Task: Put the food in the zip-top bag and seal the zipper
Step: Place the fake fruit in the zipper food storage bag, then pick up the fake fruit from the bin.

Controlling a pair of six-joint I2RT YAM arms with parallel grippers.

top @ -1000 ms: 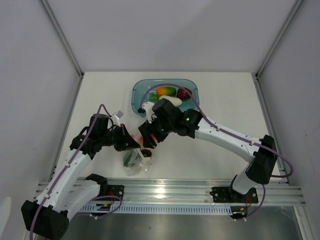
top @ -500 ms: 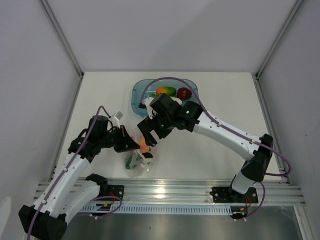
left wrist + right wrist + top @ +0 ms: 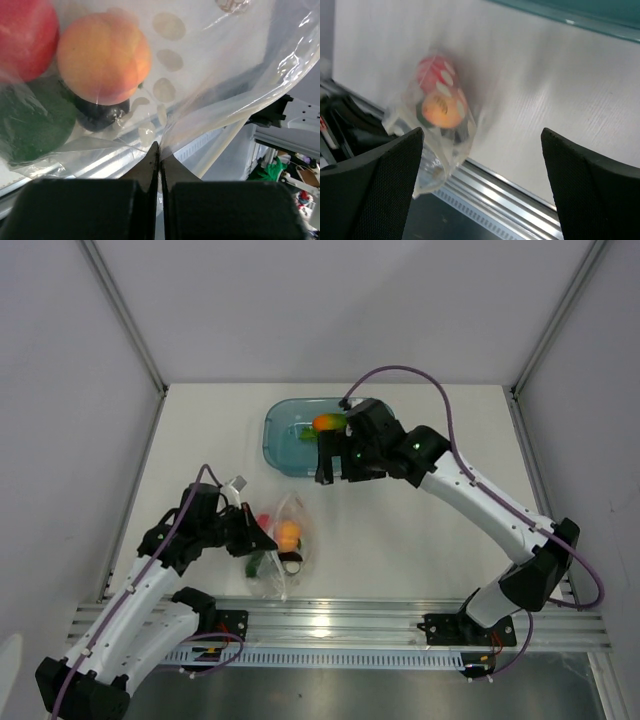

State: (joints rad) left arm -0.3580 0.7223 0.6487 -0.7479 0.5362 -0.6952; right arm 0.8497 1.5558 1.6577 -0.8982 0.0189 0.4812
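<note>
Nearest the arms, the left gripper (image 3: 159,150) has its fingers pressed together on a fold of thin plastic at the edge of the zip-top bag (image 3: 220,60). The bag lies on the table (image 3: 420,540) close to the near edge. Four pieces sit in it, bunched together: a peach piece (image 3: 102,57), a red piece (image 3: 22,30), a green piece (image 3: 30,120) and a dark purple piece (image 3: 102,114) tucked under the peach.

The film looks light, floppy and slick, so it will likely sag and slide unless held taut. The best hold is probably at the mouth edge, beside the zipper (I cannot pick the strip out from the rest of the plastic, nor tell whether the pinched fold is that edge). The fruits look hard and glossy and may roll or squirt out, so I would grip each one across its middle.

Farther out, the right gripper (image 3: 481,132) hangs with its fingers spread wide and nothing between them, at the near right side of the teal tub (image 3: 280,430). An orange-green fruit (image 3: 328,422) and a green piece wait in the tub; the arm may hide more.
</note>
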